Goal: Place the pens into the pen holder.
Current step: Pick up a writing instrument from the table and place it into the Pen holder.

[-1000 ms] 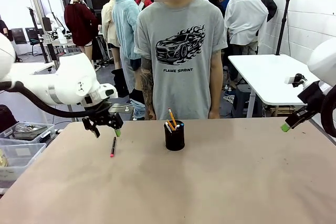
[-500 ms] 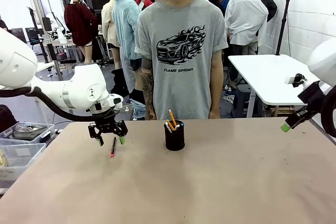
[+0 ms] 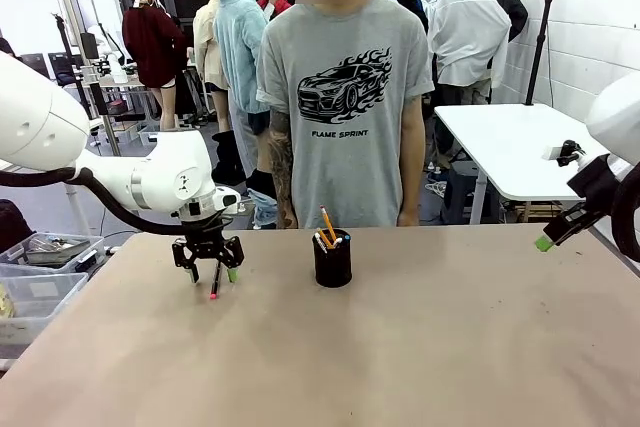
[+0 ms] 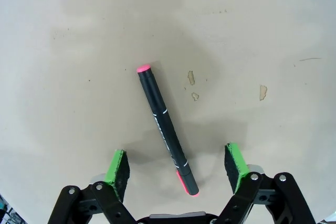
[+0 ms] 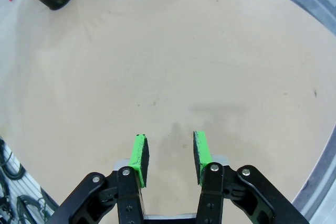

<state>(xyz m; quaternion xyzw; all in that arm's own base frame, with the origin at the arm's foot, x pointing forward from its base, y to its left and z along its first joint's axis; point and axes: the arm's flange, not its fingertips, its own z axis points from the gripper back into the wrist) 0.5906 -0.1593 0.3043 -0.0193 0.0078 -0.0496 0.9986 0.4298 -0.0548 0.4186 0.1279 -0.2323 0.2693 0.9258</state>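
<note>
Tabletop of pale brown board (image 3: 420, 347), seen from the robot's side, with a person in a grey printed T-shirt (image 3: 343, 97) standing at the far edge.

At the left, the left gripper (image 3: 210, 273) points straight down over a dark marker with pink ends (image 3: 215, 280) that lies flat on the table. Its jaws are spread wide, one green pad on each side of the marker and neither pad touching it. In the left wrist view the marker (image 4: 165, 129) lies slanted between the two green pads (image 4: 116, 167), its near pink end close to the gripper's (image 4: 176, 167) base.

Near the middle of the table, just in front of the person, stands the pen holder (image 3: 332, 259), a small black cup. A yellow-orange pencil (image 3: 327, 224) and other pens lean out of its rim.

At the far right, the right gripper (image 5: 168, 153) hangs above bare table, well apart from the cup. Its jaws are partly apart with nothing between them.
</note>
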